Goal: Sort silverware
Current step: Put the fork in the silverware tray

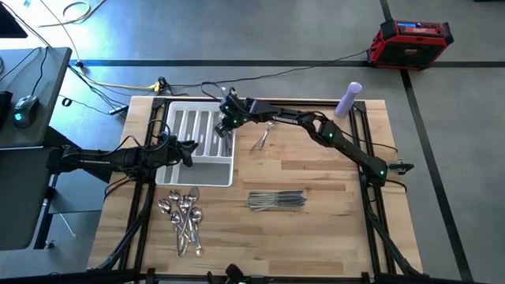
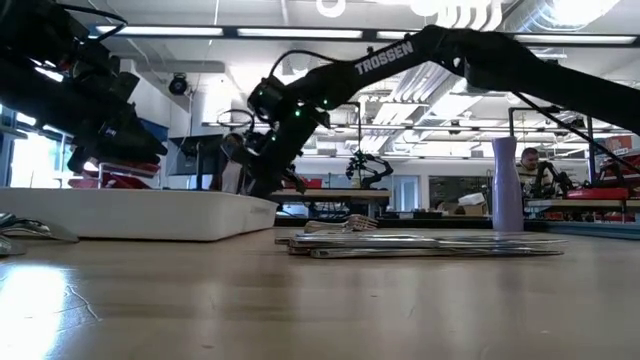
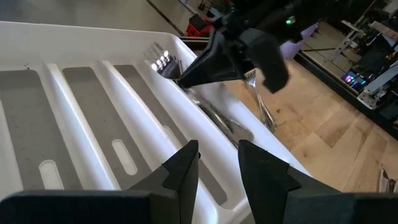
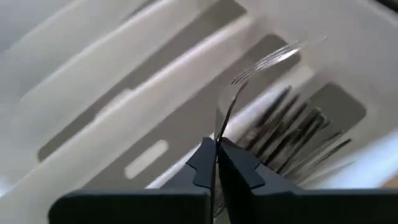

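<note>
The white tray (image 1: 180, 167) lies at the table's left. My right gripper (image 4: 216, 148) is above the tray's rightmost compartment (image 1: 224, 146), shut on a silver fork (image 4: 261, 65). Several forks (image 4: 297, 132) lie in that compartment. My left gripper (image 3: 217, 163) is partly open and hovers over the tray's middle. A heap of spoons (image 1: 183, 218) lies near the front edge. A bundle of knives (image 1: 276, 202) lies to its right, and loose forks (image 1: 264, 139) lie right of the tray. My right gripper pinches the fork's handle (image 4: 219, 127) between its two fingers. The handle runs along the fingers, and the tines (image 4: 283, 55) stick out ahead of the fingertips. The fork is lifted clear, over the forks lying in the tray.
A purple bottle (image 1: 348, 99) stands at the table's far right. The two arms are close together over the tray (image 3: 37, 37). Bare wood (image 1: 331, 170) lies between the loose forks and the knives. A red case (image 1: 412, 43) sits on the floor beyond the table.
</note>
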Controlling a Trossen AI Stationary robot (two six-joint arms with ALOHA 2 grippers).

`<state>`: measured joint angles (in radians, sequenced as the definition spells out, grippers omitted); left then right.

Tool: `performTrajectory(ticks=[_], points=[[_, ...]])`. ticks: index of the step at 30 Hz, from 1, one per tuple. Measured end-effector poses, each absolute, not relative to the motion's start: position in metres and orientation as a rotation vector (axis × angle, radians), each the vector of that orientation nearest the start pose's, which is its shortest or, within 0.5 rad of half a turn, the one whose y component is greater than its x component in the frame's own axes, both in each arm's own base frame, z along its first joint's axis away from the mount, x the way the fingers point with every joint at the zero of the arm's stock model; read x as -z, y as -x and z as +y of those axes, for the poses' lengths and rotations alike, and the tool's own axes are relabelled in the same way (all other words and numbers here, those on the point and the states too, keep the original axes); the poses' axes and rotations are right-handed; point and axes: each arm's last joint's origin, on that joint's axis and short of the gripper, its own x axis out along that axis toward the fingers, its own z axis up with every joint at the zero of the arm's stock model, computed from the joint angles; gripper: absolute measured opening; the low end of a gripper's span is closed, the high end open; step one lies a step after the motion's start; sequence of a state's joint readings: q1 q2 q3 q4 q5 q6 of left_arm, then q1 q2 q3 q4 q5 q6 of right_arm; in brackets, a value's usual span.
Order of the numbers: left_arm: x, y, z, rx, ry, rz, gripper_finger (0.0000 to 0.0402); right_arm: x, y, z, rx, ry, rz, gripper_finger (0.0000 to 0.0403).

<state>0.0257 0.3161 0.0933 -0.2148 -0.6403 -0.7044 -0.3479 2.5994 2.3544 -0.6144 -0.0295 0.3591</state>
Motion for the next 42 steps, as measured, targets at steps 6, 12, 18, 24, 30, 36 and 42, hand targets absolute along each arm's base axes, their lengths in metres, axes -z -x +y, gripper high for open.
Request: performTrajectory(ticks=[6,12,18,24,30,36,42], points=[[-0.151,-0.103,0.020,-0.771,0.533,0.176,0.0097,-0.202,-0.525,-0.172,0.497,-0.314,0.780,0.0000],[-0.151,-0.103,0.020,-0.762,0.536,0.177,0.0097,-0.224,-0.520,-0.149,0.481,-0.135,0.841,0.0000],[-0.151,-0.104,0.019,-0.742,0.543,0.187,0.0097,-0.239,-0.519,-0.130,0.470,-0.008,0.852,0.0000],[-0.151,-0.104,0.019,-0.741,0.543,0.187,0.0097,-0.261,-0.518,-0.118,0.495,0.072,0.787,0.0000],[-0.151,-0.104,0.019,-0.741,0.542,0.189,0.0097,-0.269,-0.506,-0.122,0.532,0.014,0.837,0.0000],[-0.151,-0.104,0.019,-0.740,0.543,0.189,0.0097,-0.253,-0.498,-0.134,0.571,-0.063,0.926,0.0000],[-0.151,-0.104,0.019,-0.740,0.543,0.189,0.0097,-0.251,-0.499,-0.144,0.564,-0.177,0.878,0.0000]])
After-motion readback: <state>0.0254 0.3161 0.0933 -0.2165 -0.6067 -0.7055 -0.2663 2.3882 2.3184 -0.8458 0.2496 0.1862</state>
